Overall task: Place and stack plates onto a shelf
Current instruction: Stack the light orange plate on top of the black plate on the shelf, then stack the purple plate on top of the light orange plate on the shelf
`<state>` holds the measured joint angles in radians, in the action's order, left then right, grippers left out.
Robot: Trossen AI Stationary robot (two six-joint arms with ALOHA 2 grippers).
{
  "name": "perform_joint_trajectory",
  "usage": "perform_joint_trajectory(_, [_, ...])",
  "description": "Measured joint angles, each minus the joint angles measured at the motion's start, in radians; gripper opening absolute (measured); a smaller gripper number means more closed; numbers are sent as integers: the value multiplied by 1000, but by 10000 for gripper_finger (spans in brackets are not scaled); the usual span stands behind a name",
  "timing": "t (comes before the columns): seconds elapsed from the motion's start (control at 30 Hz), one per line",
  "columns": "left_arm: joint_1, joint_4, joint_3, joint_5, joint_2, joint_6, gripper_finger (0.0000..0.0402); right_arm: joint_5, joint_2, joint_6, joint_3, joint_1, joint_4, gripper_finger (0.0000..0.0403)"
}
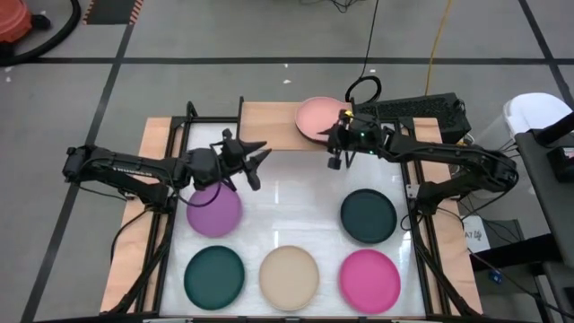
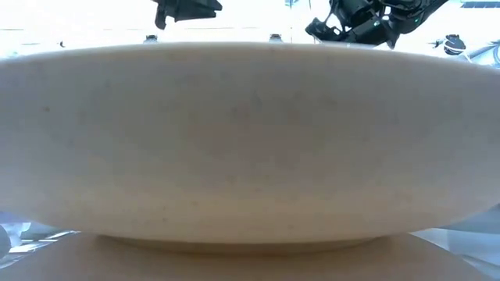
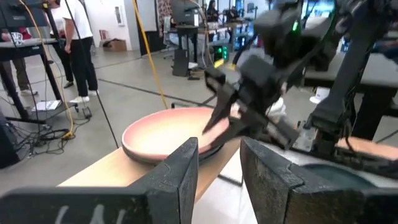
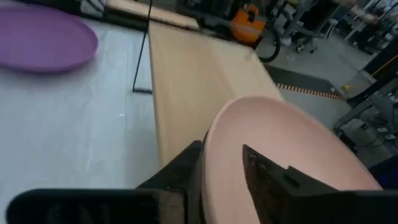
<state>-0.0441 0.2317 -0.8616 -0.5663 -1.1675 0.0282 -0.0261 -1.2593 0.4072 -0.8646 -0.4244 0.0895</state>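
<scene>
right gripper (image 1: 335, 136) is opening around the salmon plate's (image 1: 316, 118) rim at the shelf's (image 1: 269, 126) right end; early release risks sliding off. left gripper (image 1: 254, 160) open.

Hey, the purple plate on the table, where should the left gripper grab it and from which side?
Take the purple plate by its raised rim, probably the edge nearest the shelf, one finger inside and one outside. It lies flat on the table, so only the thin rim offers a hold. The left gripper hovers open just past that edge, so coming down from above suits.
</scene>
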Motion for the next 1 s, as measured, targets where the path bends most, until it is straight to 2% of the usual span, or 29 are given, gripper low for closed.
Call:
perform_joint_trajectory(0.3, [2, -92, 0, 13, 0, 49, 124, -3, 117, -84, 0, 24, -37, 114])
perform_joint_trajectory(0.43, [2, -240, 0, 56, 0, 84, 124, -5, 191, -108, 0, 53, -119, 114])
perform_joint_trajectory(0.6, [1, -507, 0, 130, 0, 363, 123, -29, 267, -89, 1, 131, -211, 114])
perform_joint_trajectory(0.73, [-31, -728, 0, 203, -18, 522, 121, -30, 314, -116, 43, 207, -214, 114])
perform_joint_trajectory(1.0, [-115, -916, 1, 429, -147, 861, 120, -27, 354, -176, 231, 293, -4, 114])
